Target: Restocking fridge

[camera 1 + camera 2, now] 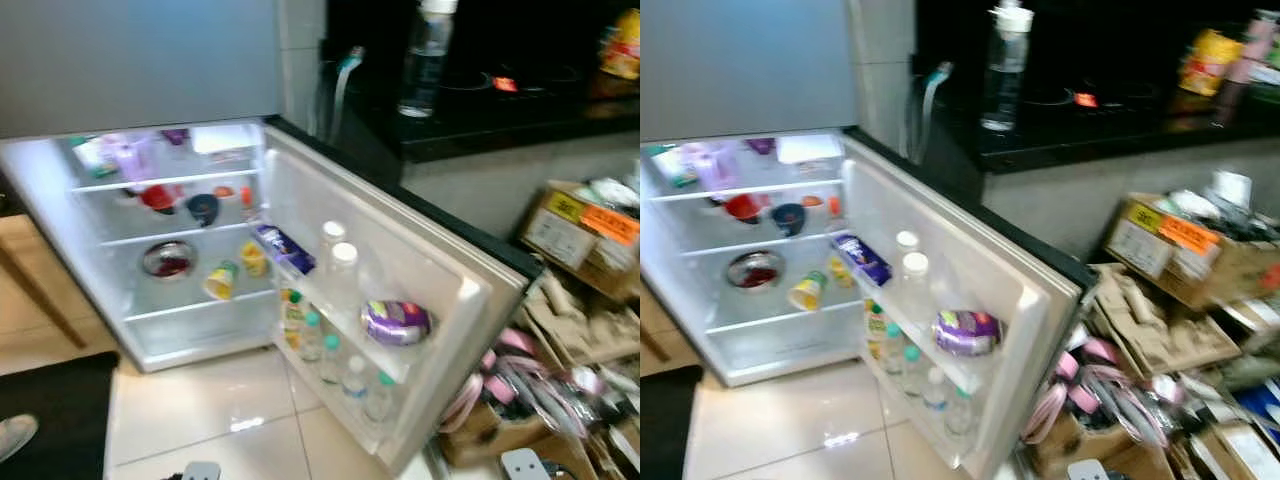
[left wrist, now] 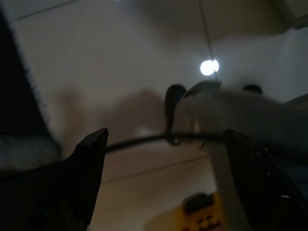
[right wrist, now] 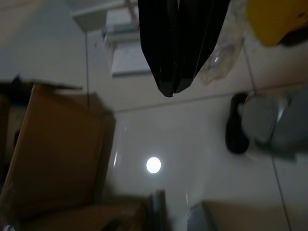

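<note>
A small fridge (image 1: 60,215) stands open on the floor, lit inside, with its door (image 1: 450,275) swung out to the right. On its shelves lie a steel bowl (image 1: 167,260), a tipped yellow cup (image 1: 220,280) and a red item (image 1: 158,196). The door racks hold a purple-lidded tub (image 1: 396,321), two white-capped bottles (image 1: 343,262) and several small bottles (image 1: 340,365) lower down. A clear water bottle (image 1: 426,55) stands on the black counter (image 1: 500,125). My left gripper (image 2: 166,144) hangs open over the tiles. My right gripper (image 3: 172,89) is shut on nothing, also above the floor.
Cardboard boxes (image 1: 585,235) and a heap of pink hangers (image 1: 520,380) crowd the floor right of the door. A black mat (image 1: 50,410) and a shoe (image 1: 15,435) lie at the near left. A brown box (image 3: 57,154) sits below my right gripper.
</note>
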Robot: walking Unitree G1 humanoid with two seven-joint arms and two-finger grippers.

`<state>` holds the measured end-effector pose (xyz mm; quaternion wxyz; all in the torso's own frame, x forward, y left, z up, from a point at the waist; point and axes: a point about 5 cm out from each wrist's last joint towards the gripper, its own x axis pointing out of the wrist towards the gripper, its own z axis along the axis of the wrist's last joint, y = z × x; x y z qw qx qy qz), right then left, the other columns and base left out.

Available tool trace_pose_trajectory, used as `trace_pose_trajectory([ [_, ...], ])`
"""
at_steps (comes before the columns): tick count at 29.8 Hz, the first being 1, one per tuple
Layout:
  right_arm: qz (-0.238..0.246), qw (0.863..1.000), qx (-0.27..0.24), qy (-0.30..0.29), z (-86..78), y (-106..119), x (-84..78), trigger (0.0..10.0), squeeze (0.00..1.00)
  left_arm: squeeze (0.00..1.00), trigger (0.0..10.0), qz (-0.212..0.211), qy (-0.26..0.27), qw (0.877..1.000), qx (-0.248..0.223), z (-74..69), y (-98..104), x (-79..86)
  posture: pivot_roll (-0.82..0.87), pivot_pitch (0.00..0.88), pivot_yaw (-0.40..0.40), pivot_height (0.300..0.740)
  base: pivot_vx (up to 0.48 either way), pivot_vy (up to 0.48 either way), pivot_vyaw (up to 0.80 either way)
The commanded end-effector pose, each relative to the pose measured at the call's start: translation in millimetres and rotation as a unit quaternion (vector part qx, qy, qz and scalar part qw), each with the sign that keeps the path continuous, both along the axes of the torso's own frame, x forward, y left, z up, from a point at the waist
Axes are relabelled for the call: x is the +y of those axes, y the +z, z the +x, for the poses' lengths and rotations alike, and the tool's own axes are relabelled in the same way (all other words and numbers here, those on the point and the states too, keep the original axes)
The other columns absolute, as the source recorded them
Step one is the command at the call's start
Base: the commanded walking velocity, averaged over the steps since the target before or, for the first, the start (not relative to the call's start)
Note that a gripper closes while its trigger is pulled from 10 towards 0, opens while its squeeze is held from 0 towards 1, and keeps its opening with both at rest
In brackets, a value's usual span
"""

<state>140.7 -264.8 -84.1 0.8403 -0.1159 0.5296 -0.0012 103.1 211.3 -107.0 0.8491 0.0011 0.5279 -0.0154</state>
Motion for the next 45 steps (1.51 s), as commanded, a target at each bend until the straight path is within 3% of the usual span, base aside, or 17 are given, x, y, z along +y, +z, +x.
trace_pose_trajectory([
  [1, -0.002, 1.000, 0.014, -0.013, -9.2, -3.2, -1.2, 10.0, 0.00, 0.00, 10.0, -0.008, -0.007, 1.000, 0.018, -7.7, -3.0, -4.5, -0.07, 0.000, -0.029, 0.740, 0.000, 0.000, 0.00],
  [9, -0.018, 0.999, 0.015, -0.031, -11.5, -2.0, -8.0, 10.0, 0.00, 0.00, 10.0, -0.012, -0.027, 0.999, 0.022, -7.6, -3.3, -6.8, -0.07, 0.000, -0.029, 0.740, 0.000, -0.420, 0.00],
  [17, -0.056, 0.996, -0.027, -0.066, 5.8, 11.6, -27.2, 10.0, 0.00, 0.00, 10.0, -0.009, -0.013, 1.000, 0.018, -7.8, -3.0, -5.2, -0.07, 0.000, -0.029, 0.740, 0.000, -0.240, 0.00],
  [20, -0.054, 0.985, -0.121, -0.110, 43.1, 37.7, -44.4, 10.0, 0.00, 0.00, 10.0, -0.008, -0.013, 1.000, 0.018, -7.6, -2.9, -4.6, -0.07, 0.000, -0.029, 0.740, 0.000, 0.000, 0.00],
  [21, -0.054, 0.985, -0.121, -0.110, 43.1, 37.7, -44.4, 10.0, 0.00, 0.00, 10.0, -0.008, -0.013, 1.000, 0.018, -7.6, -2.9, -4.6, -0.07, 0.000, -0.029, 0.740, 0.000, 0.000, 0.00],
  [22, -0.034, 0.973, -0.190, -0.124, 69.5, 58.2, -51.2, 10.0, 0.00, 0.00, 10.0, -0.008, -0.014, 1.000, 0.018, -7.3, -2.8, -4.4, -0.07, 0.000, -0.029, 0.740, 0.000, 0.000, 0.00],
  [25, -0.027, 0.970, -0.208, -0.124, 76.4, 63.8, -52.1, 10.0, 0.00, 0.00, 10.0, -0.008, -0.014, 1.000, 0.018, -7.4, -2.8, -4.1, -0.07, 0.000, -0.023, 0.740, 0.000, 0.000, 0.00],
  [26, -0.003, 0.955, -0.276, -0.114, 102.9, 87.9, -55.0, 10.0, 0.00, 0.00, 10.0, -0.007, -0.014, 1.000, 0.017, -7.3, -2.6, -3.6, -0.07, 0.000, -0.023, 0.740, 0.000, 0.000, 0.00],
  [27, -0.003, 0.955, -0.276, -0.114, 102.9, 87.9, -55.0, 10.0, 0.00, 0.00, 10.0, -0.007, -0.014, 1.000, 0.017, -7.3, -2.6, -3.6, -0.07, 0.000, -0.023, 0.740, 0.000, 0.000, 0.00],
  [28, 0.016, 0.943, -0.313, -0.110, 116.7, 102.4, -56.3, 10.0, 0.00, 0.00, 10.0, -0.007, -0.014, 1.000, 0.017, -7.3, -2.6, -3.4, -0.07, 0.000, -0.023, 0.740, 0.000, 0.000, 0.00],
  [31, 0.034, 0.932, -0.345, -0.108, 128.1, 115.6, -57.3, 10.0, 0.00, 0.00, 10.0, -0.007, -0.014, 1.000, 0.017, -7.1, -2.6, -3.4, -0.07, 0.000, -0.023, 0.740, 0.000, 0.000, 0.00],
  [34, 0.143, 0.888, -0.433, -0.064, 163.6, 156.3, -46.2, 10.0, 0.00, 0.00, 10.0, -0.007, -0.014, 1.000, 0.017, -7.3, -2.6, -3.3, -0.06, 0.000, -0.027, 0.740, 0.000, 0.000, 0.00],
  [36, 0.196, 0.870, -0.453, -0.013, 177.4, 170.7, -31.8, 10.0, 0.00, 0.00, 10.0, -0.007, -0.014, 1.000, 0.018, -7.5, -2.6, -3.3, -0.06, 0.000, -0.028, 0.740, 0.000, 0.000, 0.00],
  [38, 0.207, 0.868, -0.451, 0.005, 180.5, 172.7, -26.2, 10.0, 0.00, 0.00, 10.0, -0.007, -0.014, 1.000, 0.018, -7.6, -2.7, -3.3, -0.06, 0.000, -0.028, 0.740, 0.000, 0.000, 0.00],
  [41, 0.235, 0.866, -0.434, 0.083, 186.1, 171.5, -2.4, 10.0, 0.00, 0.00, 10.0, -0.007, -0.014, 1.000, 0.017, -7.3, -2.6, -3.3, -0.06, 0.000, -0.028, 0.740, 0.000, 0.000, 0.00],
  [45, 0.261, 0.861, -0.420, 0.122, 184.6, 167.9, 8.3, 10.0, 0.00, 0.00, 10.0, -0.008, -0.014, 1.000, 0.017, -7.0, -2.5, -3.4, -0.06, 0.000, -0.028, 0.740, 0.000, 0.000, 0.00],
])
